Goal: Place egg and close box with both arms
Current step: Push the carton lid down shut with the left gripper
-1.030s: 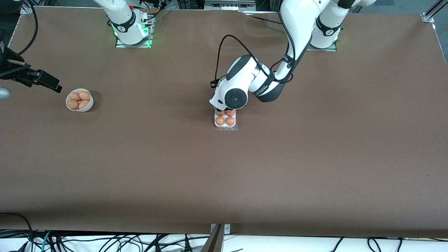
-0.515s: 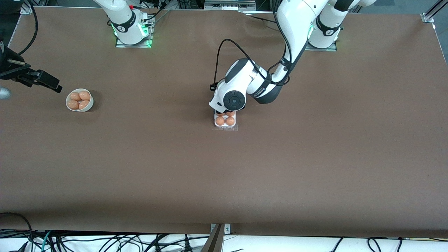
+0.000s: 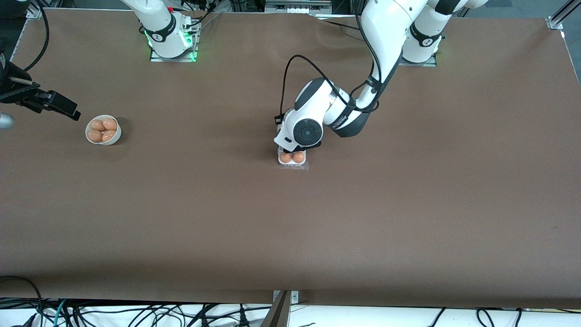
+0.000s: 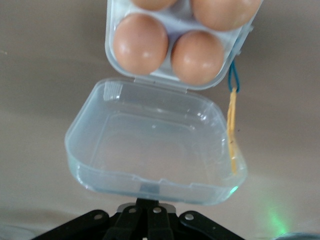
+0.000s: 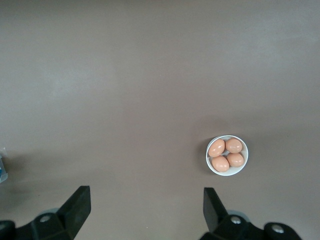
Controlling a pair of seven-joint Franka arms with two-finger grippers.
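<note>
The box stands mid-table, and the two eggs nearest the front camera show in it. The left wrist view shows its white tray filled with brown eggs; which one is the task's egg I cannot tell. The clear hinged lid is swung open. My left gripper is shut, its tip against the lid's free rim; in the front view its hand hides the lid and the farther eggs. My right gripper hangs open over bare table, holding nothing.
A round white bowl with several brown eggs stands toward the right arm's end of the table, also seen in the right wrist view as the bowl. A yellow and blue string lies beside the lid. The right arm's black fingers hang near the bowl.
The left hand has shifted toward the front camera over the box and now covers the two farther eggs. The right arm has not moved.
</note>
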